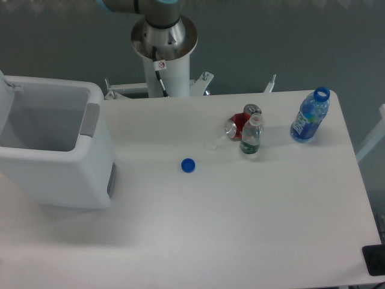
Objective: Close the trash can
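The trash can [72,162] is a large white boxy bin standing at the left of the table. Its top is open and I see its empty grey-white inside. A grey latch tab [90,119] sits on its right rim. A sliver of its lid [5,99] stands raised at the far left edge, mostly out of view. Only the arm's base column [163,51] and a bit of a blue joint show at the top. The gripper itself is out of view.
A blue bottle cap [188,165] lies near the table's middle. A small clear bottle [251,135] stands beside a red can [239,124] lying on its side. A blue capless bottle [310,115] stands at the back right.
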Robot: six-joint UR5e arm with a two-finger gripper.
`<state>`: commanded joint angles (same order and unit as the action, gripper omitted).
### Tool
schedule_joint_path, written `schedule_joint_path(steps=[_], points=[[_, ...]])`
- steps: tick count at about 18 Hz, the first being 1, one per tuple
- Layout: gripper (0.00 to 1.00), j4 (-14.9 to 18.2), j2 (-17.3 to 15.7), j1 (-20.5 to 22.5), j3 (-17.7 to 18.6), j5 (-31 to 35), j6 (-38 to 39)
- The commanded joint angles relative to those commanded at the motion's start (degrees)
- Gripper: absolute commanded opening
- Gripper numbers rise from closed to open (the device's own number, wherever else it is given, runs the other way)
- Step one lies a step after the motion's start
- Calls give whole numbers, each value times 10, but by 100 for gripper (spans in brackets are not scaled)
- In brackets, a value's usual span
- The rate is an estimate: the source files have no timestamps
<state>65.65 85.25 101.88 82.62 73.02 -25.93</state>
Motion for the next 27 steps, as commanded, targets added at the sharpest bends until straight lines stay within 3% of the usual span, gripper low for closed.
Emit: schedule_joint_path(steps=[6, 27], points=[[1, 2, 21, -23, 1, 59, 3], [0, 15, 18, -22, 3, 133, 8]])
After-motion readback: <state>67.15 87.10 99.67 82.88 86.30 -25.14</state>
